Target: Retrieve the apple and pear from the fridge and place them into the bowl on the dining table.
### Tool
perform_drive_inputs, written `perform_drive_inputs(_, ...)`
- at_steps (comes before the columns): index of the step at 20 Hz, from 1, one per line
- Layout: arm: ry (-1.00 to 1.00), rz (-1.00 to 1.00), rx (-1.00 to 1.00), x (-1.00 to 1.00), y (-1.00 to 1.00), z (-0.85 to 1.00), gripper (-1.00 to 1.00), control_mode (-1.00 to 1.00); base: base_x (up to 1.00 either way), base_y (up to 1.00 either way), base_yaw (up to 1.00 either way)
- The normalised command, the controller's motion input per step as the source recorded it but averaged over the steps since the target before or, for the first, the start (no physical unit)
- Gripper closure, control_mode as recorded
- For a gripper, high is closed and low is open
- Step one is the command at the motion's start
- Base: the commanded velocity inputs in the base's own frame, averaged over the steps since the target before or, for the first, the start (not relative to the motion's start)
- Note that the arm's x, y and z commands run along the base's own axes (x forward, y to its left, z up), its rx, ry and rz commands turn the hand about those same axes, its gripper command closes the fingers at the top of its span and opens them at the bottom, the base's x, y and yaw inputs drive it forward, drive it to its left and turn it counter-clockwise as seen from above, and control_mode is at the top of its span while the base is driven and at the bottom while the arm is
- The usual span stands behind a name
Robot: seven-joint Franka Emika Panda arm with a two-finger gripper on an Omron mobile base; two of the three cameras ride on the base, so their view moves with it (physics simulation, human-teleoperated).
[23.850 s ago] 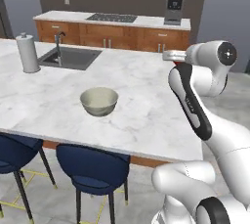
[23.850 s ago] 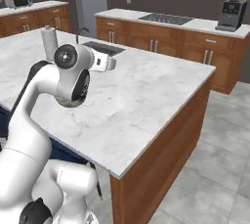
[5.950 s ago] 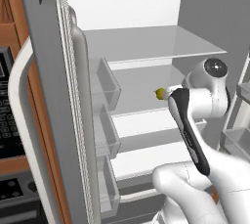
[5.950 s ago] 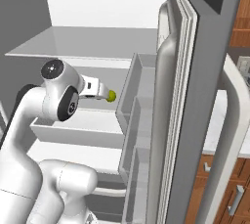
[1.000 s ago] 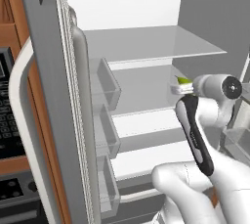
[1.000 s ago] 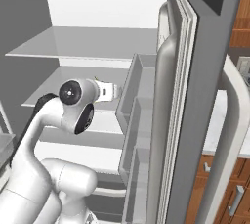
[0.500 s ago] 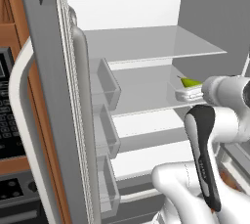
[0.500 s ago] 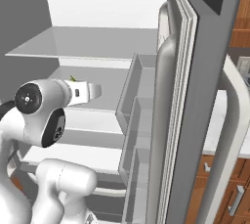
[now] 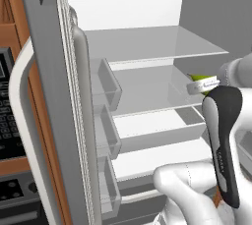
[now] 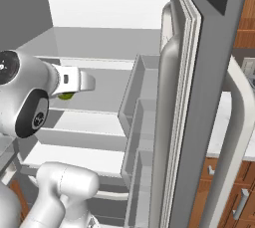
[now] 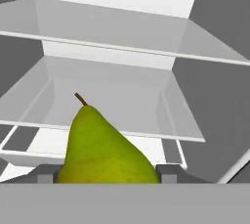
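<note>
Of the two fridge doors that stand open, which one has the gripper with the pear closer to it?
The right-hand door, the one with three bins: in the right base view the gripper, shut on the pear, reaches toward those bins; the left-hand door stands farther off.

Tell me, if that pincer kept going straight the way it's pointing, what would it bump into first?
The pincer is already closed around the pear, so nothing lies between them. Beyond the fruit it points into the open fridge; it would probably meet the lower glass shelf, though depth is hard to judge.

Three near views into fridge (image 9: 147,47)
</note>
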Motion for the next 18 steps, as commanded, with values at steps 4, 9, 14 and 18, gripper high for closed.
perform_drive_inputs(4,0.0,0.0,0.0,-0.22,0.0,0.01,1.0,-1.0,0.0,0.0,0.0)
perform_drive_inputs(9,0.0,0.0,0.0,0.0,0.0,0.0,1.0,1.0,0.0,0.0,0.0)
perform_drive_inputs(14,0.0,0.0,0.0,0.0,0.0,0.0,1.0,1.0,-0.69,-0.01,0.0)
perform_drive_inputs(18,0.0,0.0,0.0,0.0,0.0,0.0,1.0,1.0,-1.0,-0.01,0.0)
